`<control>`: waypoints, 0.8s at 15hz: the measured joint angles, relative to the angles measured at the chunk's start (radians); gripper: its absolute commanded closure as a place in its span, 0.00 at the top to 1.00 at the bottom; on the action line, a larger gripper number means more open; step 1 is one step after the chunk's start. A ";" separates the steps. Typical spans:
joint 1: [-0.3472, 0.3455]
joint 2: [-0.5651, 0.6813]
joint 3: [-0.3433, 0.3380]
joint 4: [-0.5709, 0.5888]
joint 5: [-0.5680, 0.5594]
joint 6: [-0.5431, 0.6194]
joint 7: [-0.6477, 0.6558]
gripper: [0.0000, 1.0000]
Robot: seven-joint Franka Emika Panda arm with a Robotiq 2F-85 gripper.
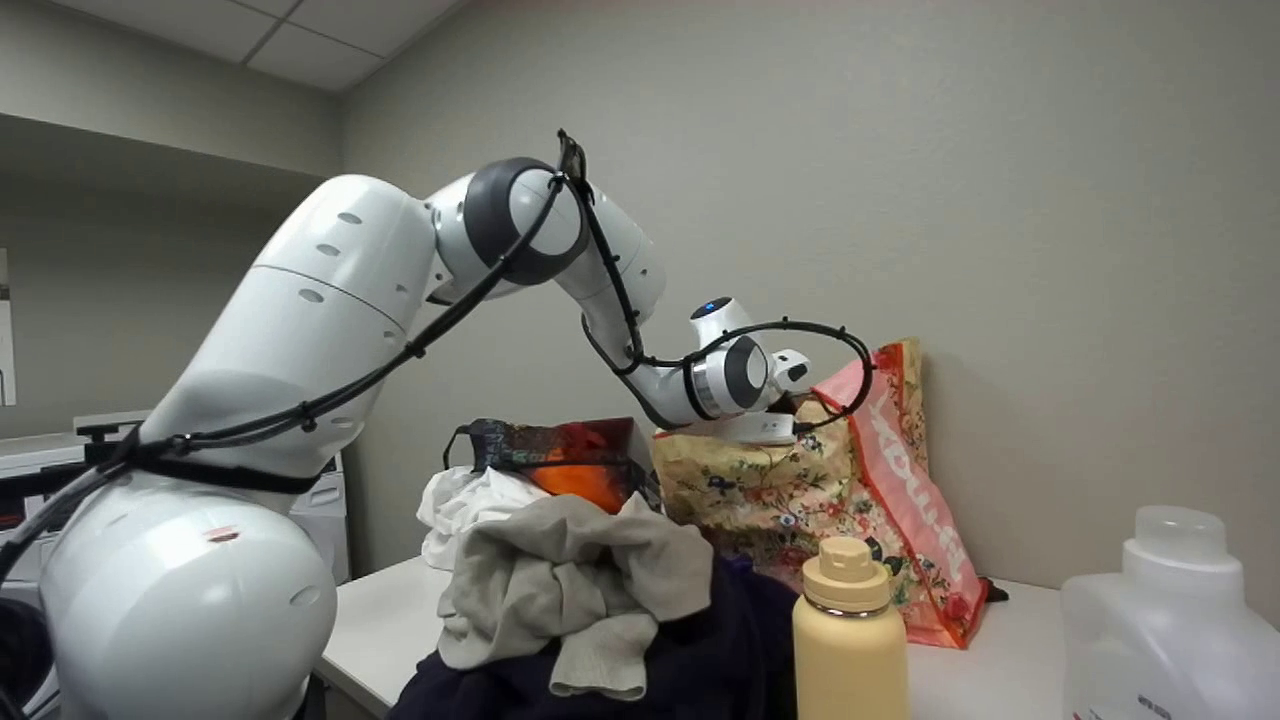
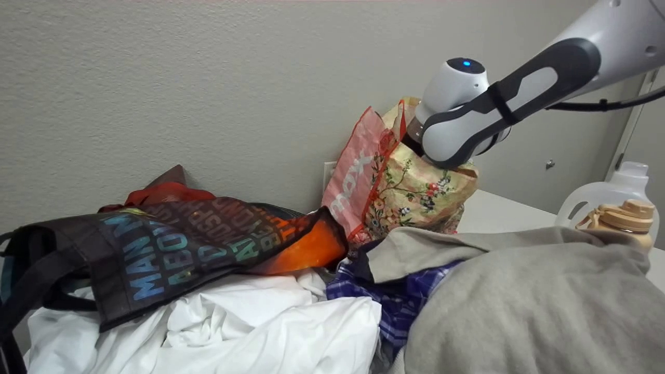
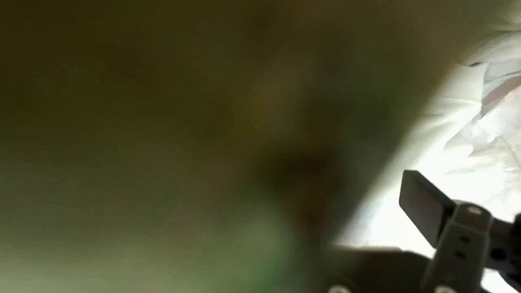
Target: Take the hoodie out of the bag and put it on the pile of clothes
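A dim, blurred surface (image 3: 175,142) lies closest of all to my wrist camera and takes up most of that view; I take it for the side of the floral bag (image 1: 765,500). Past its edge, one finger (image 3: 460,240) of my jaws shows against pale, glaring folds (image 3: 460,114). Its partner I cannot see, and in both exterior views the bag hides my jaws, but they are spread wide, not pressed together or pinching cloth. Nor can I make out the hoodie for certain: by the task it should be inside the bag, and those folds may be part of it or only lining.

I judge the step in hand to be reaching in for the hoodie. Next I need a sure pinch on its fabric alone, then a high lift past the rim without dragging the bag along, before crossing to the pile of clothes (image 1: 590,570) near it on the tabletop (image 1: 385,620).

My arm (image 1: 340,250) climbs to a high elbow, then slopes down, with my wrist (image 2: 452,93) tilted at the bag's mouth.
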 measured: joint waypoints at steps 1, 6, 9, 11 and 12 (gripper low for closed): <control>0.013 0.029 -0.012 0.015 0.003 0.019 0.015 1.00; 0.055 0.151 -0.040 0.086 0.036 0.034 0.043 1.00; 0.061 0.208 -0.050 0.123 0.058 0.034 0.043 1.00; 0.061 0.237 -0.055 0.144 0.070 0.034 0.043 1.00; 0.062 0.249 -0.056 0.152 0.077 0.034 0.043 1.00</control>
